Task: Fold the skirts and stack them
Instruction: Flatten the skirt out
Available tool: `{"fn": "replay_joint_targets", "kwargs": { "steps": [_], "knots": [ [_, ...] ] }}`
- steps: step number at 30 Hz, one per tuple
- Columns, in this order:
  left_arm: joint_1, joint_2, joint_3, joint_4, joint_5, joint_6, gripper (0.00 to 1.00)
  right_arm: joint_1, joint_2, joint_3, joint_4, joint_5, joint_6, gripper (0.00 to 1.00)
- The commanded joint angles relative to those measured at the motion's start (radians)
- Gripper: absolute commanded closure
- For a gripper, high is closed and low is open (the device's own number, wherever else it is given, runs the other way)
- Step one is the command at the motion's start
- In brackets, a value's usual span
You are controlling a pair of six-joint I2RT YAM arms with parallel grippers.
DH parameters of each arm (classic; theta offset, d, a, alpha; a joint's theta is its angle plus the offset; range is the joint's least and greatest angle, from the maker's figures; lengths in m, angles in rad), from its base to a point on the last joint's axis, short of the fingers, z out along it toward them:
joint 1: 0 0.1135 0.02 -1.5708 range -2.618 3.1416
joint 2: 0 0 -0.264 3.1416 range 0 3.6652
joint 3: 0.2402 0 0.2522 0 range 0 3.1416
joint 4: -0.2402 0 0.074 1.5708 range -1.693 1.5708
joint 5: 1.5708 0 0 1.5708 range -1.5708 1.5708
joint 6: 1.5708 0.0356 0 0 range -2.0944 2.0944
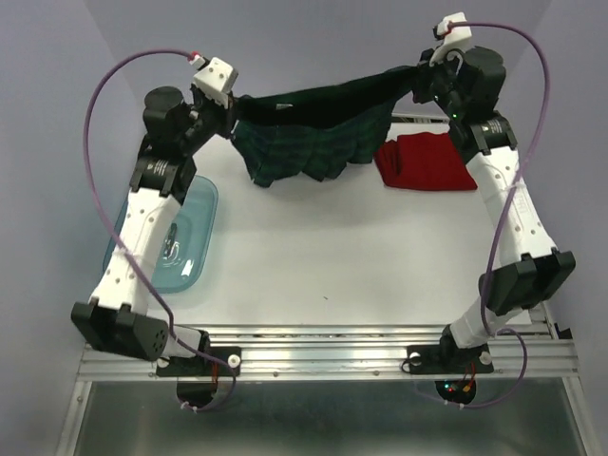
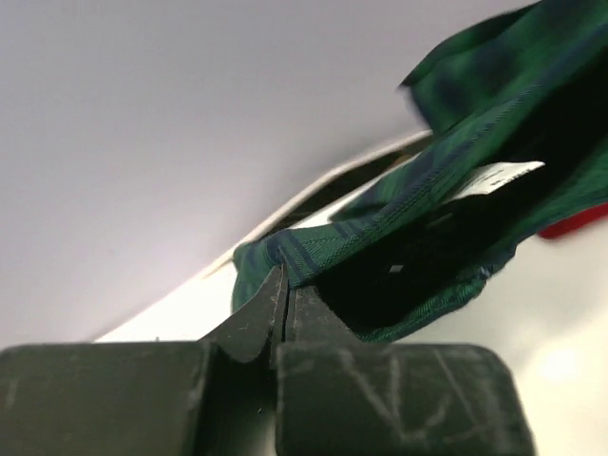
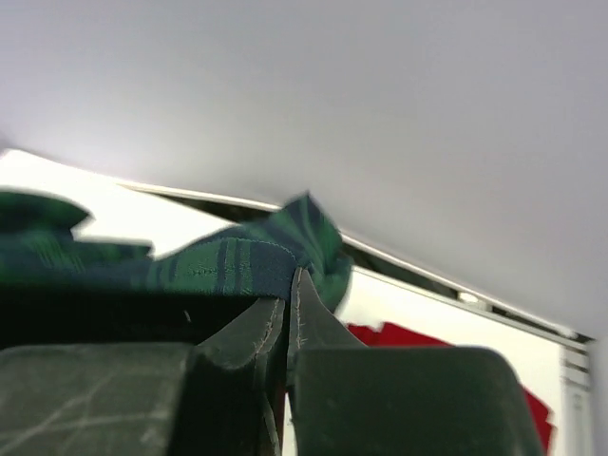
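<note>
The left gripper (image 2: 282,275) is pinching one top corner of the plaid skirt (image 1: 304,142), its jaws pressing together with only the waistband cloth between them. The right gripper (image 3: 290,280) is clamping the opposite corner in the same tight way. Between the two, the skirt is hanging stretched out above the far half of the table (image 1: 323,256). Its waistband is sagging in a shallow curve, and the pleated body is drooping below it toward the table's far middle. Whether the hem is touching the table or hanging just clear of it cannot be told. The cloth is showing dark green crossed with navy bands, and a small white label (image 2: 499,174) is sticking out from inside the waistband. The red skirt (image 1: 425,163) is lying flat on the far right part of the table, folded into a rough rectangle. Its left edge is sitting just beside the plaid skirt's hanging hem, and the right arm is rising close by its right side. A clear teal tub (image 1: 211,204) is sitting at the table's left edge, nearer than both skirts and well apart from them. The left arm is crossing above the tub and hiding part of it. The raised plaid skirt is covering the middle of the table's far edge.
</note>
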Motion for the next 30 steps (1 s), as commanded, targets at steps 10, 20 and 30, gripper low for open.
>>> {"fn": "replay_joint_targets", "kwargs": {
  "steps": [10,20,30],
  "knots": [
    [-0.255,-0.164,0.136,0.02,0.409,-0.255,1.0,0.036,-0.248,-0.015,0.034,-0.528,0.385,0.99],
    [-0.158,-0.05,0.137,-0.006,0.2,-0.369,1.0,0.088,-0.212,-0.016,-0.106,-0.333,0.235,0.99],
    [-0.08,-0.174,0.139,-0.029,-0.473,-0.039,1.0,0.068,-0.253,-0.038,-0.127,0.291,-0.013,0.99]
  ]
}}
